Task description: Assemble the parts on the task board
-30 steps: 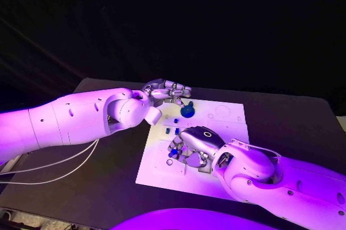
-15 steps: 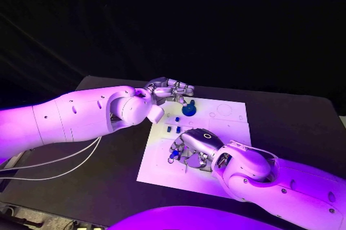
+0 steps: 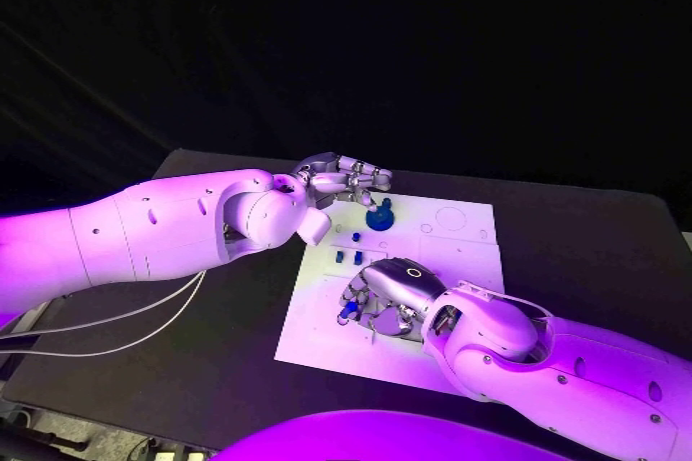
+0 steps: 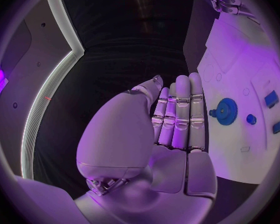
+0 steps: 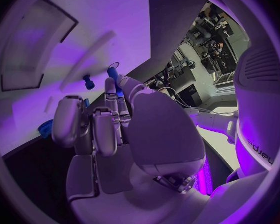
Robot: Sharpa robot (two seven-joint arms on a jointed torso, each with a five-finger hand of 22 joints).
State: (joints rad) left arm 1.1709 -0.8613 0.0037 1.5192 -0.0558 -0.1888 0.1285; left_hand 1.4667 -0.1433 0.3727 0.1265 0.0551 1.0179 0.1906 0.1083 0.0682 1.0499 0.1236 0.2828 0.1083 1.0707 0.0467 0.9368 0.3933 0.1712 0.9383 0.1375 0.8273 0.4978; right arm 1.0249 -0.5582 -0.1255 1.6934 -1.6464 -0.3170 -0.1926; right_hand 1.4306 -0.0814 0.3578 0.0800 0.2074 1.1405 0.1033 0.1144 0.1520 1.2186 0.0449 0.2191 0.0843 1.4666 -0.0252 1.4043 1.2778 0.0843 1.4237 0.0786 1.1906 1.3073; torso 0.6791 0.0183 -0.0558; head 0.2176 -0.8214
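With my right hand (image 3: 387,293) low over the middle of the task board (image 3: 462,243), its fingers (image 5: 109,97) touch a small blue peg (image 5: 114,75), though I cannot tell whether they actually pinch it. My left hand (image 3: 340,183) hovers at the board's far edge on the counter (image 3: 577,231), fingers straight, holding nothing, just beside the blue gear (image 3: 378,220). These parts look light, stiff and slippery, so I'd judge a fingertip pinch on a peg's shaft best.

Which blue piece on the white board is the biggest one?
The round blue gear near the left hand. It is wide and toothed; the other blue parts are small pegs.
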